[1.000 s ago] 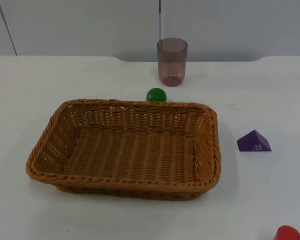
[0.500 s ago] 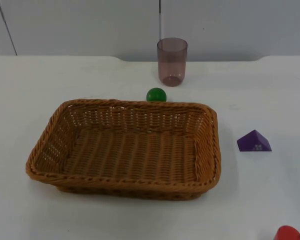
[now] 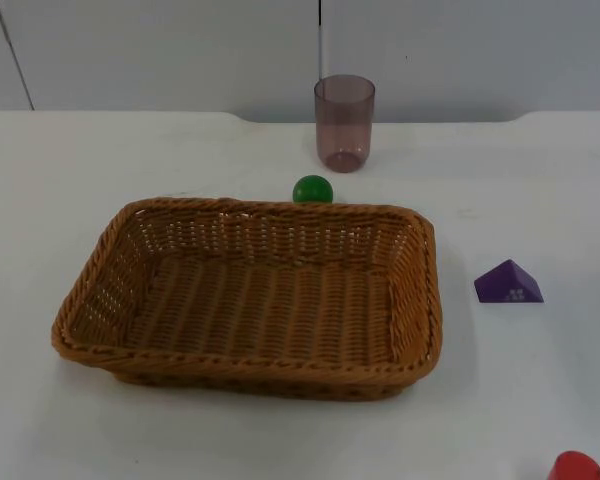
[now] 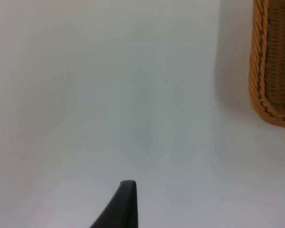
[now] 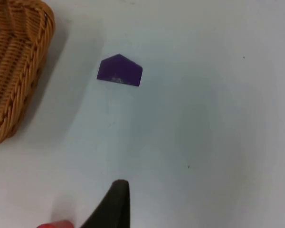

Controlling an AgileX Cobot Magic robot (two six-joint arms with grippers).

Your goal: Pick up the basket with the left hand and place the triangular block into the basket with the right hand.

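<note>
On the white table (image 3: 100, 160), a purple triangular block (image 3: 508, 283) lies beside the woven basket (image 3: 250, 295); end effector states unclear.

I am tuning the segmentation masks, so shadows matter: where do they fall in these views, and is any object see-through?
Top view: even light, the basket casts a faint shadow at its base, and the tinted cup is see-through. Left wrist view: a soft grey shadow lies on the table beside the basket rim. Right wrist view: the purple triangular block is slightly soft, with a weak shadow.
</note>
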